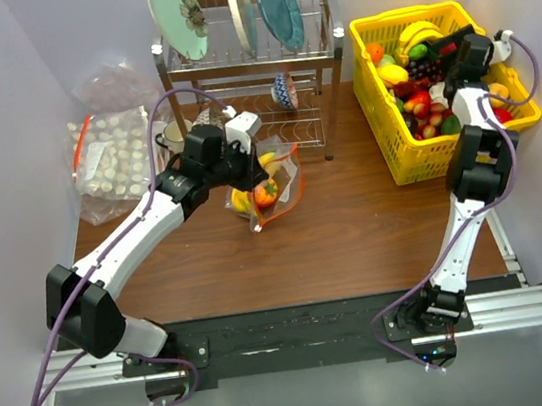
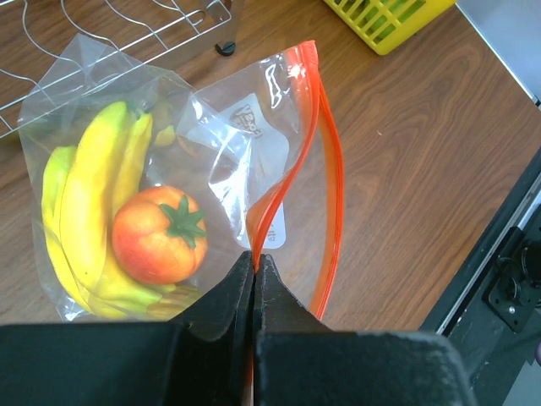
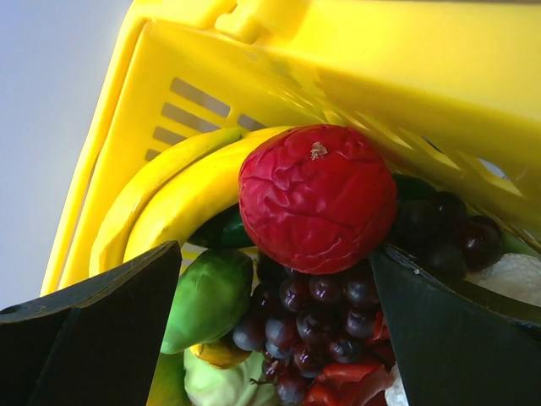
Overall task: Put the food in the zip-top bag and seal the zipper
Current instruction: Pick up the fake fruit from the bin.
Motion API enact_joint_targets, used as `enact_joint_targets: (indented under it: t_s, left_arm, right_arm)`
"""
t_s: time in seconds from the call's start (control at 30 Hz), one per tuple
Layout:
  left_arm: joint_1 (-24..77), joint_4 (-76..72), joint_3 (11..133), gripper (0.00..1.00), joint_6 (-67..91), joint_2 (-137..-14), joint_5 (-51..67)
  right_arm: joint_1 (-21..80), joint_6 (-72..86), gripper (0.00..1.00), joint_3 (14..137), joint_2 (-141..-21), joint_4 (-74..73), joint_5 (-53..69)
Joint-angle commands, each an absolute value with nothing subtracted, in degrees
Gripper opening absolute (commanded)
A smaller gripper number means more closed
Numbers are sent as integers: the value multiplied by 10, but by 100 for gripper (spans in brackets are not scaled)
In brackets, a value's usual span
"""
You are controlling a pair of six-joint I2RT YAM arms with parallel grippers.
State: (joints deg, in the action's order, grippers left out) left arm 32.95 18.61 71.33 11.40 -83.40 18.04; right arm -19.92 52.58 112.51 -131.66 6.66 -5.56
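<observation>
While the left gripper [image 2: 254, 258], fingers pressed together, pinches the zipper [image 2: 325, 152] of the zip-top bag [image 2: 228, 127] lying just beyond its tips, banana bunch [image 2: 84, 203] and orange fruit [image 2: 156, 235] inside | right gripper [image 3: 279, 313] spread wide, holding nothing, red fruit [image 3: 317, 196] between its fingers in the yellow basket [image 3: 338, 59] | step, as judged: filling, not yet sealing | next: close on the fruit, lift it clear, carry it to the bag's gaping mouth

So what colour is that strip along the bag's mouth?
The zipper is red-orange; the left wrist view shows it best.
</observation>
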Motion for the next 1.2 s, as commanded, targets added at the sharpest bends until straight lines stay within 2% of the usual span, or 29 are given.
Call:
enact_joint_targets:
  t_s: [0.0, 0.2, 0.47, 0.57, 0.9, 1.17]
  left_arm:
    - [320, 159, 707, 0, 120, -838, 192]
    - [318, 158, 706, 0, 121, -840, 192]
    - [311, 156, 705, 0, 122, -841, 192]
    - [309, 156, 705, 0, 123, -841, 193]
    - [308, 155, 700, 0, 124, -832, 193]
    - [308, 150, 697, 0, 127, -824, 195]
  right_arm:
    - [-229, 529, 99, 1154, -1339, 37, -155]
    - [-223, 519, 95, 1208, -1376, 26, -184]
    - [-202, 481, 64, 1224, -1374, 63, -219]
    - [-193, 466, 55, 1166, -1345, 120, -222]
    - [-172, 447, 58, 932, -1202, 255, -186]
    - [-142, 384, 58, 821, -1080, 296, -145]
